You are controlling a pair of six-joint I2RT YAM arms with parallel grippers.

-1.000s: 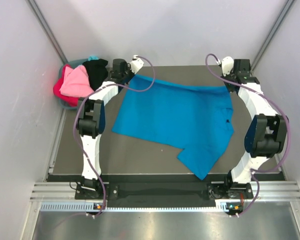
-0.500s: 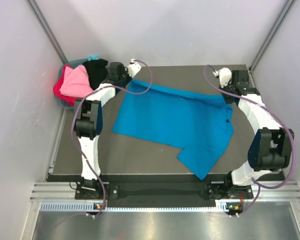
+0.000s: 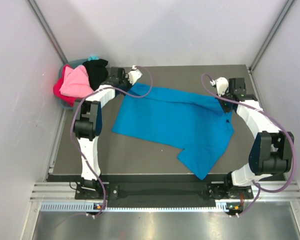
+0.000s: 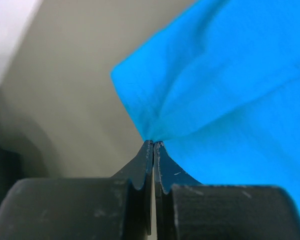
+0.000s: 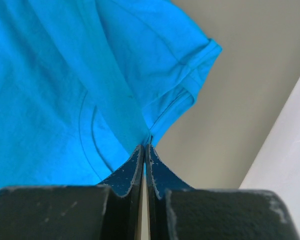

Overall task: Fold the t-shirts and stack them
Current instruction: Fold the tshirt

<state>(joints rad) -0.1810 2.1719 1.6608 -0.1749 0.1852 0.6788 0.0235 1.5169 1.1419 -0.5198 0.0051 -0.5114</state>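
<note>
A bright blue t-shirt (image 3: 175, 122) lies spread on the dark table, one sleeve pointing to the front. My left gripper (image 3: 130, 86) is shut on its far left corner; the left wrist view shows the jaws (image 4: 153, 144) pinching a blue cloth edge (image 4: 215, 90). My right gripper (image 3: 224, 100) is shut on its far right edge near the sleeve, with the jaws (image 5: 145, 146) pinching the blue cloth (image 5: 65, 85). Both hold the far edge lifted a little. Pink (image 3: 76, 81), red (image 3: 60, 91) and black (image 3: 96, 70) shirts are piled in the teal basket at the far left.
The teal basket (image 3: 92, 58) stands off the table's far left corner against the wall. White walls close in on the left, right and back. The dark table (image 3: 140, 155) shows in front of the shirt and along the far edge.
Both grippers have moved toward the front and slightly inward with the shirt's far edge, so the far edge now lies nearer the middle of the table.
</note>
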